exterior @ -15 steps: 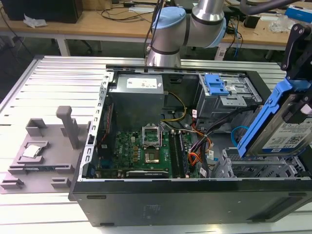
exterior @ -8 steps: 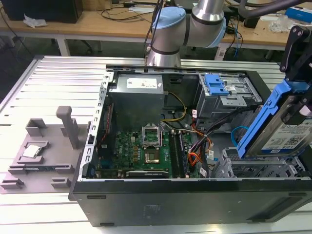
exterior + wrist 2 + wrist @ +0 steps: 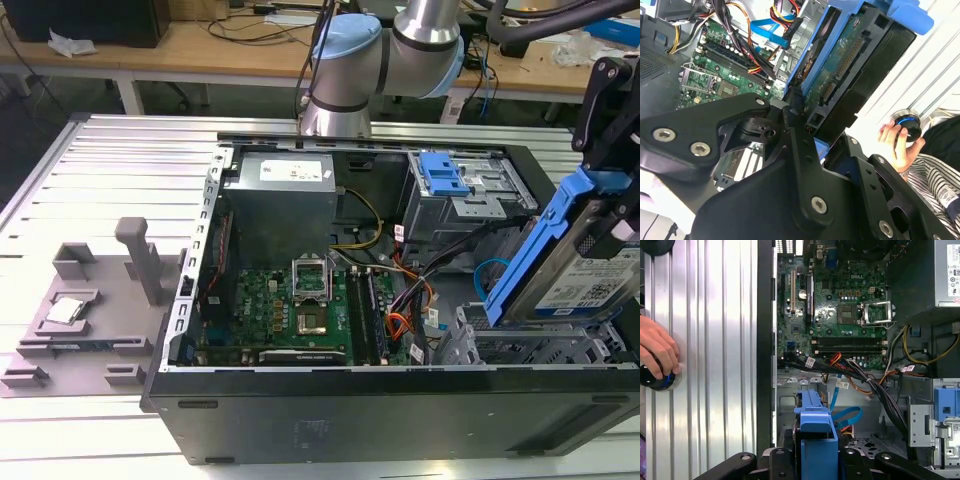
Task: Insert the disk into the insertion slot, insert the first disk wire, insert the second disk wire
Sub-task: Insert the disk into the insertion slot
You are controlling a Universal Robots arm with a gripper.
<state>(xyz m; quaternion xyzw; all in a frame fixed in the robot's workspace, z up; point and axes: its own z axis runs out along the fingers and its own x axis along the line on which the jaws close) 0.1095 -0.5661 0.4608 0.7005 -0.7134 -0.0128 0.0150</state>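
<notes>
The disk [image 3: 590,285], silver-topped with a white-and-blue label, sits in a bright blue carrier [image 3: 535,240] and hangs tilted over the right end of the open computer case. My gripper [image 3: 615,200] is shut on it from above. Just under the disk's lower edge lies the insertion slot [image 3: 520,345], a low silver perforated cage. In the first wrist view the blue carrier [image 3: 815,437] stands between my black fingers [image 3: 852,460]. The second wrist view shows the disk's [image 3: 850,65] dark underside and connector edge. A loose blue flat cable [image 3: 847,415] and orange-red wires [image 3: 400,325] lie beside the cage.
The taller grey cage with a blue tab [image 3: 445,175] stands behind the disk, and the motherboard [image 3: 290,310] fills the case floor. A grey fixture [image 3: 90,300] sits on the ribbed table at the exterior view's left. A person's hand [image 3: 657,350] rests on a round knob [image 3: 907,125].
</notes>
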